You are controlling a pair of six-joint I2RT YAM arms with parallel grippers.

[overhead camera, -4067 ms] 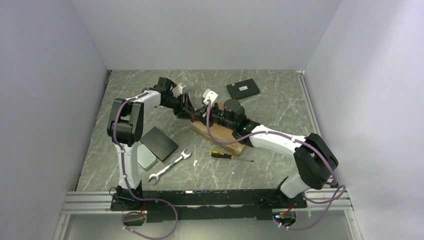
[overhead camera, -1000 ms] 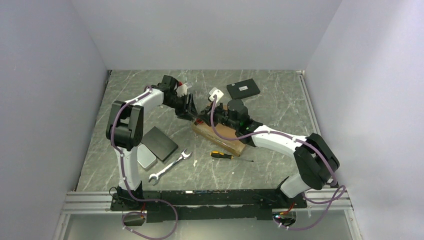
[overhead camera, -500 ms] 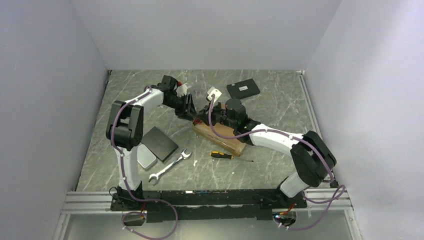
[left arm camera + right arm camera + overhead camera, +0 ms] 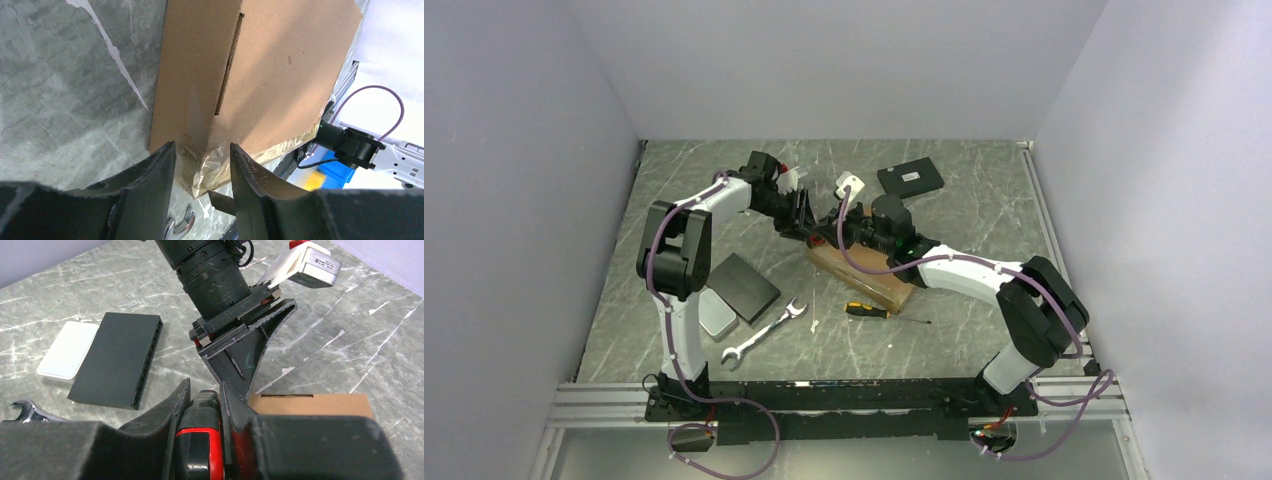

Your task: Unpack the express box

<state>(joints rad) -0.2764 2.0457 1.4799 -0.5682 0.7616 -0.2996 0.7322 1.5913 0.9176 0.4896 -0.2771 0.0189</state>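
The express box [image 4: 867, 277] is a flat brown cardboard mailer lying in the middle of the table, closed. In the left wrist view its near corner [image 4: 200, 125] sits between the fingers, with clear tape peeling from it. My left gripper [image 4: 807, 216] [image 4: 200, 147] is still partly open around that corner. My right gripper [image 4: 826, 238] [image 4: 202, 390] is shut on a red and black tool handle [image 4: 206, 440], right beside the left gripper at the box's far left end. The tool's tip is hidden.
A dark grey slab [image 4: 742, 287] lies beside a white tin [image 4: 714, 313] at the left. A wrench [image 4: 764, 335] and a screwdriver [image 4: 871, 310] lie in front of the box. A small black labelled box [image 4: 910, 179] lies at the back.
The right arm has shifted a little to the left, with its elbow swinging in. The left gripper stays at the box corner. The box has not moved.
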